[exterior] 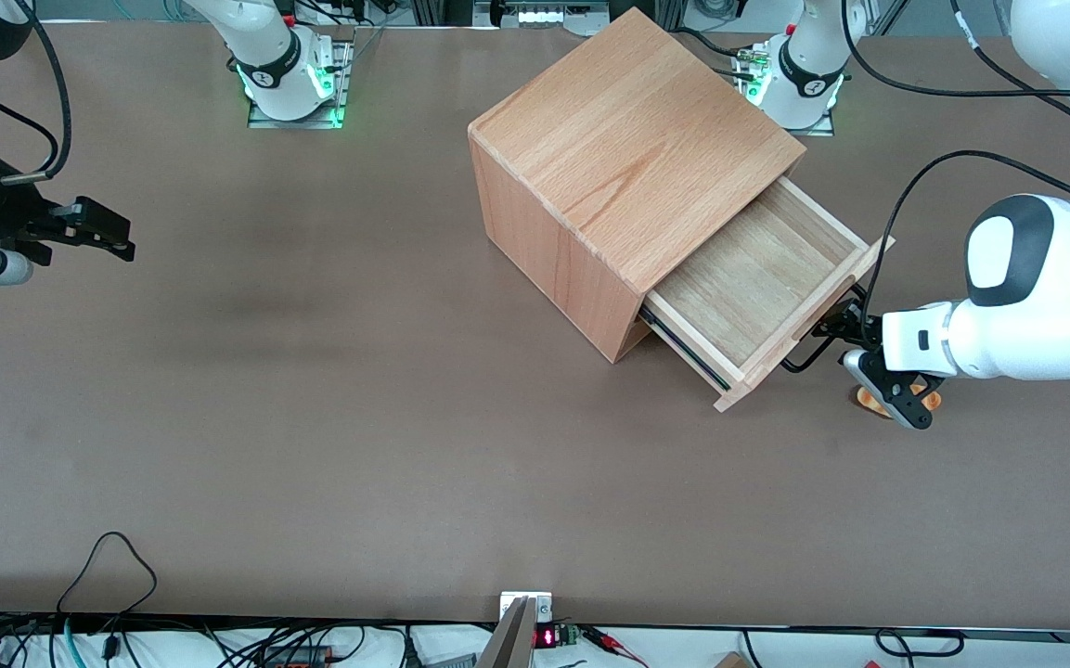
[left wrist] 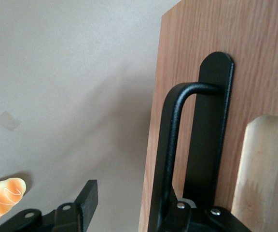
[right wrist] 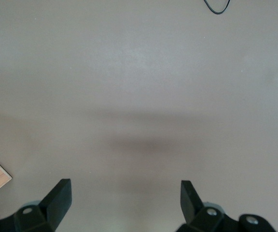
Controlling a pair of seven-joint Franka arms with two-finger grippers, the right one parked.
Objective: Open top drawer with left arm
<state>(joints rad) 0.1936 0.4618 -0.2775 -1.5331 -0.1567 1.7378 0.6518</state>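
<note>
The top drawer (exterior: 757,278) stands pulled well out of the wooden cube cabinet (exterior: 627,139), and its inside is bare. Its flat front panel (exterior: 799,329) faces the working arm's end of the table. The thin black wire handle (exterior: 802,360) sticks out from the panel. The left arm (exterior: 1026,297) reaches in low, with its gripper (exterior: 869,366) right in front of the panel. In the left wrist view the gripper (left wrist: 134,200) is open. One finger (left wrist: 87,193) is over the bare table. The other sits between the panel (left wrist: 255,38) and the handle bar (left wrist: 175,125).
A small orange bread-shaped toy (exterior: 869,401) lies on the table under the gripper and also shows in the left wrist view (left wrist: 1,195). Arm bases (exterior: 293,74) stand along the table's back edge. Cables (exterior: 108,575) lie at the front edge.
</note>
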